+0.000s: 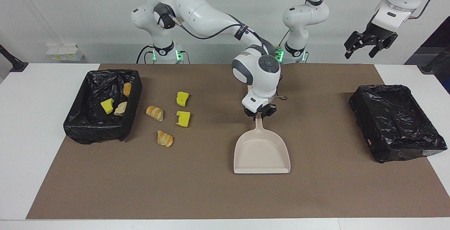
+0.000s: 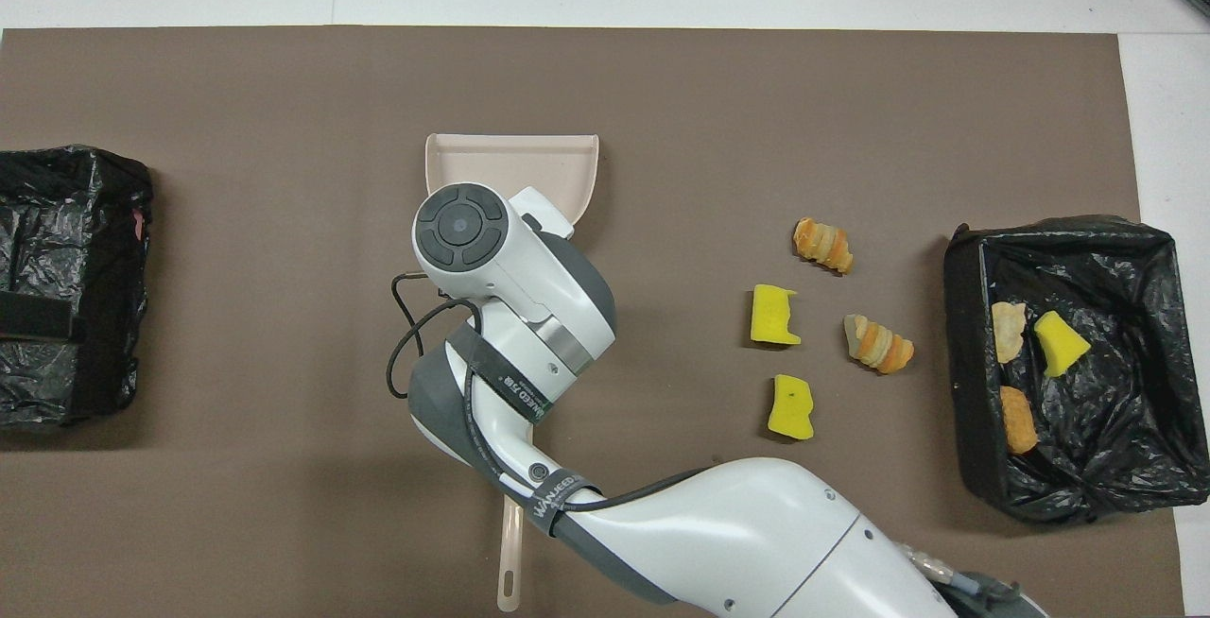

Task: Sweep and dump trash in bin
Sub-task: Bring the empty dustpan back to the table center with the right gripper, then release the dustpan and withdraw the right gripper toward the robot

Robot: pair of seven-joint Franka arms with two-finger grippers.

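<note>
Resting flat below the right gripper (image 1: 259,113), the pale pink plastic dustpan (image 1: 262,152) is pinched by its handle; slippage is risked if loosened.

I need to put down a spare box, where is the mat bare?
Bare brown mat lies between the beige plastic dustpan and the empty black-lined bin. It is crowded beside the other black-lined bin, where yellow sponge chunks and tan bread lumps lie.

One camera sits high across the worktop (image 1: 21,124), facing the robots at 12 o'clock. The other looks steeply down from above them; both share the flat brown rectangular mat (image 1: 316,187) (image 2: 284,127).
</note>
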